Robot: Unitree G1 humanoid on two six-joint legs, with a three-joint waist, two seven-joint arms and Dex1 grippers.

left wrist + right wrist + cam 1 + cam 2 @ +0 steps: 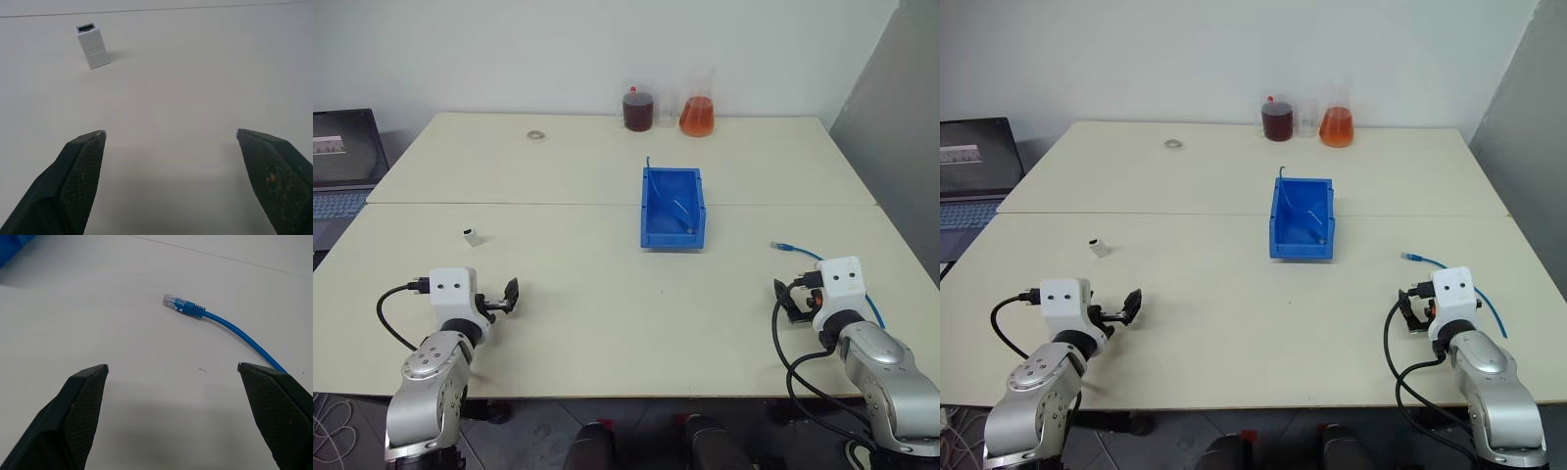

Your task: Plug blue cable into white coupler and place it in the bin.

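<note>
Both pincers hang spread wide, empty. The white coupler stands on the bench at eleven o'clock from the left pincer; the blue cable, plug leading, lies at twelve o'clock of the right pincer, the nearer arm. The bin waits mid-bench.

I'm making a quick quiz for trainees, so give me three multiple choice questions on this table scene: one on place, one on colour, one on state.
1. Where does the white coupler lie?
A. in the bin
B. on the table ahead of the left tool
C. beside the flasks

2. What colour is the bin?
A. blue
B. red
C. white

3. How is the right tool?
A. shut on the cable
B. shut, empty
C. open, empty

Answers: 1 B, it stands ahead of the left tool. 2 A, bright blue walls. 3 C, the blue cable lies free beyond its fingers.
</note>
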